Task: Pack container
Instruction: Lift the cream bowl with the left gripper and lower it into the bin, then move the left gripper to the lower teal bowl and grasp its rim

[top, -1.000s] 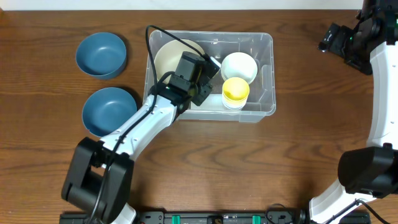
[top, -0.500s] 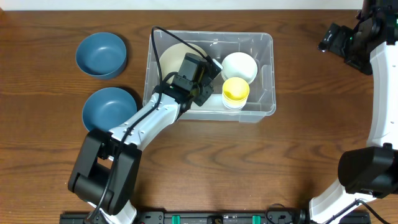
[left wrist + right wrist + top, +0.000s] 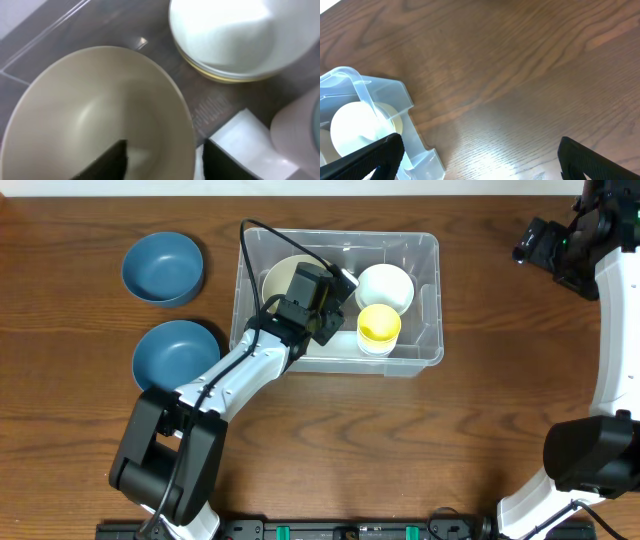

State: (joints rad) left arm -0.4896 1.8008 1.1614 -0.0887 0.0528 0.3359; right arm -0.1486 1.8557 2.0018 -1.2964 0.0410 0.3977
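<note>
Enclosing the left pincer [image 3: 165, 157] (jaws apart over rim of beige bowl [image 3: 90, 110]): the container [image 3: 400, 237].

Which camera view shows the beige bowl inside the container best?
The left wrist view: the beige bowl fills much of the frame, inside and rim visible. Overhead shows it at the left end of the container, with the left arm covering its right side. The right wrist view shows only a container corner, not this bowl.
</note>
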